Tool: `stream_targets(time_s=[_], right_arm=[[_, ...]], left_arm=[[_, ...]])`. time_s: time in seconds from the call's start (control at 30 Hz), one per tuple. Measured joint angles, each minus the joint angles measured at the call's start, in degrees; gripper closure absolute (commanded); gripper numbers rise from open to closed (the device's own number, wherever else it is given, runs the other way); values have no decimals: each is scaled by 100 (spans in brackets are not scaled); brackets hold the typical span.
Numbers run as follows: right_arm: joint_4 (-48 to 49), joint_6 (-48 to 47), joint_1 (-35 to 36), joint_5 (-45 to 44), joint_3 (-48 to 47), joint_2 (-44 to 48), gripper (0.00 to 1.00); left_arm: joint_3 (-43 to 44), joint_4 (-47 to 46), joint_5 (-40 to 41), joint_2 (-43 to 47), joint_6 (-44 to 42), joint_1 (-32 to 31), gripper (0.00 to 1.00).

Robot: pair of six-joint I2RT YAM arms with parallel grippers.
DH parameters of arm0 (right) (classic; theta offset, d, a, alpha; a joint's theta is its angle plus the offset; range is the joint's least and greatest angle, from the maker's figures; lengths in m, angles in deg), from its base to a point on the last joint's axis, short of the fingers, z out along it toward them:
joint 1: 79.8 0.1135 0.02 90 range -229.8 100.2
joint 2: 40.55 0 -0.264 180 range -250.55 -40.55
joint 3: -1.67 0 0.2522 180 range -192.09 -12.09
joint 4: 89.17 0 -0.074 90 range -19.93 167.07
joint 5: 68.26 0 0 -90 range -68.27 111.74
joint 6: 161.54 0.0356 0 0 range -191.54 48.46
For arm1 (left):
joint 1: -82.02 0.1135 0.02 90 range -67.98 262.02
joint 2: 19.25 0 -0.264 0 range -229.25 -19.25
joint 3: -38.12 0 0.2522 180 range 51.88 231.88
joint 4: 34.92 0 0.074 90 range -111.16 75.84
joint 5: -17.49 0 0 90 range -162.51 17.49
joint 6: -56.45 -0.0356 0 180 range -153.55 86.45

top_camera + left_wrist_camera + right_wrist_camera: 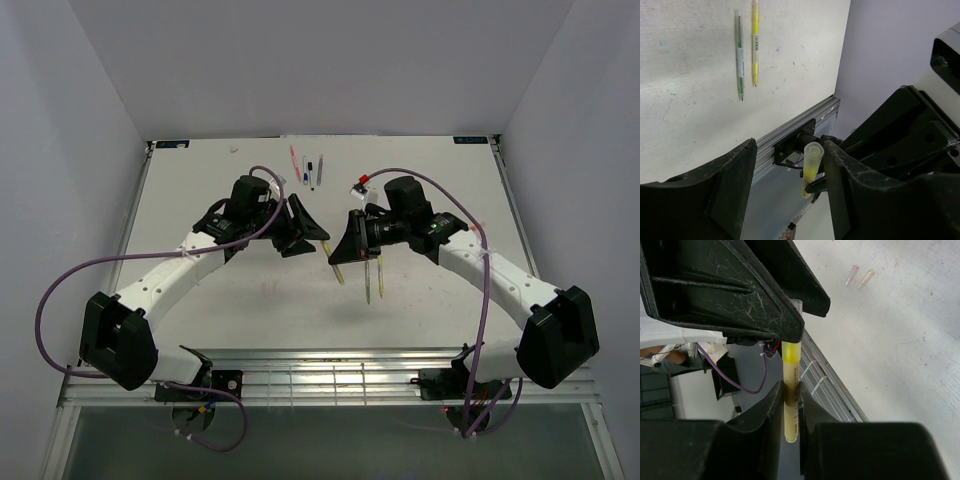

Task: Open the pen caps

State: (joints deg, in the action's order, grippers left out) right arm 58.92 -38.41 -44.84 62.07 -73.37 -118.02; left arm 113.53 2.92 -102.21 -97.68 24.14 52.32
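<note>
My right gripper is shut on the clear-yellow barrel of a yellow pen, held above the table near its middle. The pen's capped end points at my left gripper. That yellow pen cap stands between the left jaws, close against the right finger, with a wide gap to the left finger. In the right wrist view the cap runs up behind the left gripper's finger. The left gripper and right gripper nearly meet.
A green pen and a yellow pen lie side by side on the white table. A loose pink cap and a yellowish cap lie there too. Several more pens lie at the far edge.
</note>
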Motion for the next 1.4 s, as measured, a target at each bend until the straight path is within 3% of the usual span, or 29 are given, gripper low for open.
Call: stream_targets(time_s=[0.2,0.57,0.87,1.0,1.2,1.4], right_arm=[[81,127,0,61,7,-83,92],[372,551,0,101,37,-251,92],[616,811,39,129,120,-264,92],[498,691,83,2,87,-293,92],[-199,188,354,-765,-177,-348,92],[-1200,-525,1034,-2426,-868,-494,92]], left_arm=[[0,-42,114,0,74,-136,49],[0,-61,238,0,129,-275,62],[127,24,254,-66,61,-280,84],[293,238,278,-210,-48,-280,100],[656,848,448,-584,-133,-337,100],[1139,1519,684,-966,-101,-367,100]])
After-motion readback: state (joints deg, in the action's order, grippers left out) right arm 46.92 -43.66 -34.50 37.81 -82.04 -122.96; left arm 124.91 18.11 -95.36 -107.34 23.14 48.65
